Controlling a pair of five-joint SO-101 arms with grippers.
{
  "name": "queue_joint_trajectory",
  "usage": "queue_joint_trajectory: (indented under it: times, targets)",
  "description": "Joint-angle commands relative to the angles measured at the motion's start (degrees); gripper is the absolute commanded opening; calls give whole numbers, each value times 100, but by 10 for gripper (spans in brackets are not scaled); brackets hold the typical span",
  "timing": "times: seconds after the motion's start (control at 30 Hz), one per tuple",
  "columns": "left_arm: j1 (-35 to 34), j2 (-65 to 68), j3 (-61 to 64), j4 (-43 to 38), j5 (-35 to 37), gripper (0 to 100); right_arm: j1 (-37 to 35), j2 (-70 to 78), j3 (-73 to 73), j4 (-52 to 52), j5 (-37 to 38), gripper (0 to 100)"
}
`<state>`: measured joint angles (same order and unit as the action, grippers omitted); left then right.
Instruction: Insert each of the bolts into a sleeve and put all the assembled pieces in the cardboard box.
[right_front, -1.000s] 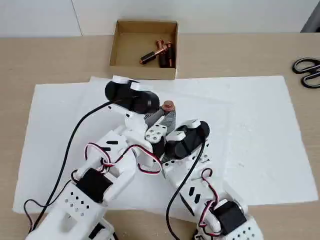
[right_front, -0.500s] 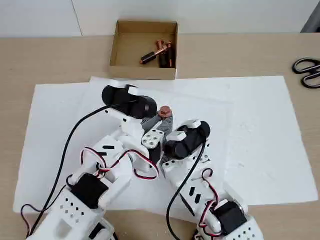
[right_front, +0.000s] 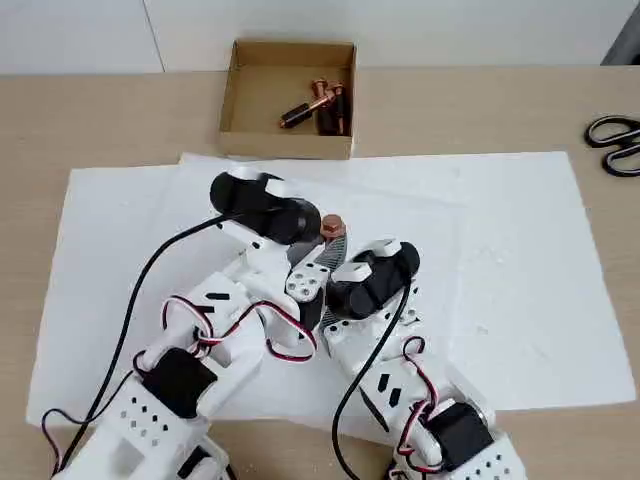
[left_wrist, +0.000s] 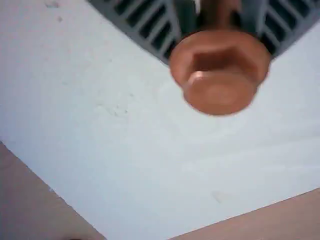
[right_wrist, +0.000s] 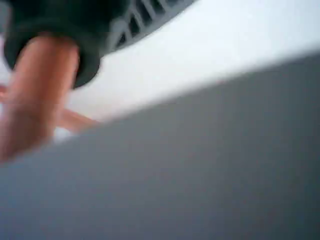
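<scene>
Bolt (left_wrist: 218, 75) shank hidden between the left jaws

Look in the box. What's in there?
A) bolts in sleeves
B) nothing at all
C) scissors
A: copper bolts in dark sleeves lie in the box, near its right wall.

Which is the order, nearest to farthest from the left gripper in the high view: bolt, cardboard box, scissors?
1. bolt, held in the left gripper itself.
2. cardboard box, beyond it at the table's far side.
3. scissors, far off at the table's right edge.
</scene>
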<state>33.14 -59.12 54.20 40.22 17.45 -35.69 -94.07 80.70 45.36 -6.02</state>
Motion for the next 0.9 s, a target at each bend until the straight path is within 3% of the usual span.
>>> queue_joint_trajectory:
  times: [0.0,0.87]
  targets:
    - [-9,-88,66,44,-88,6,31,-75,-62,-136,-53,4]
    - [264,-97,66,651,-255,6,31,-75,-62,-136,-53,4]
